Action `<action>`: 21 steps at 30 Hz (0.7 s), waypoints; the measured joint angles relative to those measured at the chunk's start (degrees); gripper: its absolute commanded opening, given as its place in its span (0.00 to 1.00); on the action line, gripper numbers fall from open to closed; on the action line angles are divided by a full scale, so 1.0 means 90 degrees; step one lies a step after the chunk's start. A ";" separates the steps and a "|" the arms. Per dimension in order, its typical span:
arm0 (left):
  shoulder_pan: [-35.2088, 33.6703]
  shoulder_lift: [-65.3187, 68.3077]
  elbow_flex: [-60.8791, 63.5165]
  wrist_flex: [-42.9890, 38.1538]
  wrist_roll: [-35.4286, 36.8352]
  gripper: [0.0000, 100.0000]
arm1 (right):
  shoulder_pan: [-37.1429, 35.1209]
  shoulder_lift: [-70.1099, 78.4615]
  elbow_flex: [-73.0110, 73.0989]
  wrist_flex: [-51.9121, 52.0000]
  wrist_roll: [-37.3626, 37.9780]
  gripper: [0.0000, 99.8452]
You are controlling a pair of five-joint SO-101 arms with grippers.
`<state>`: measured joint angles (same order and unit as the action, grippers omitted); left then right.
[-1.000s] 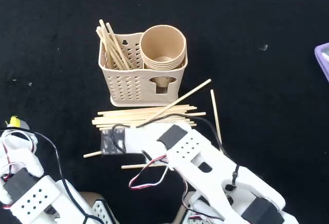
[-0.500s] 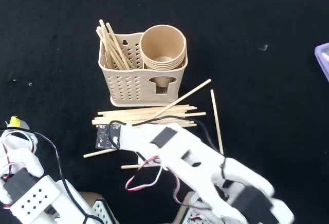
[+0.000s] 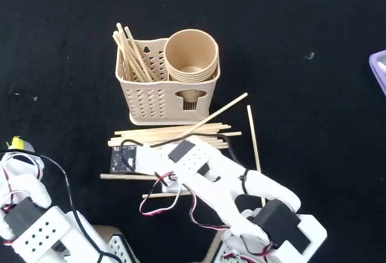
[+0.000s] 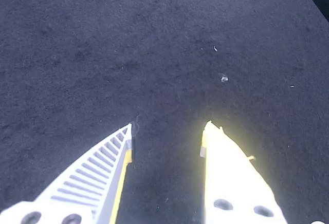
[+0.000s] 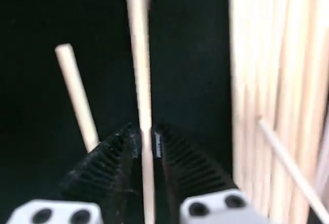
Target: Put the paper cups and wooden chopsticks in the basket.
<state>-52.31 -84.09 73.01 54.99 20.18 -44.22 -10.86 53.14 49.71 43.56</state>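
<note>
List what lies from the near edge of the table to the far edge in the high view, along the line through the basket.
Short loose chopstick → chopstick held in the right gripper → pile of chopsticks → basket holding the paper cups.

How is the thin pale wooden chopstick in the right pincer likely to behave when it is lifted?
The thin pale wooden chopstick looks straight and slender, so it will probably stay stiff and weigh little. The right pincer grips it with much of its length sticking out ahead, so it may pivot or slip. It looks round, so it would likely roll if dropped.
</note>
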 measured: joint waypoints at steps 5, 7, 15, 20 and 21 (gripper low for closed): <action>0.0000 0.0000 0.0000 0.0000 0.0000 0.22 | 0.0459 -0.1035 0.0010 0.0869 0.0039 0.01; 0.0000 0.0000 0.0000 0.0000 0.0000 0.22 | 0.0518 -0.1602 0.0039 0.1260 0.0176 0.01; 0.0000 0.0000 0.0000 0.0000 0.0000 0.22 | 0.0508 -0.2784 0.1455 0.1670 0.0410 0.09; 0.0000 0.0000 0.0000 0.0000 0.0000 0.22 | 0.0508 -0.2794 0.1719 0.1407 0.0410 0.19; 0.0000 0.0000 0.0000 0.0000 0.0000 0.22 | 0.0508 -0.2794 0.1739 0.1368 0.0410 0.19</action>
<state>-52.31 -84.09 73.01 54.99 20.18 -39.65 -36.00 68.79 62.02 47.25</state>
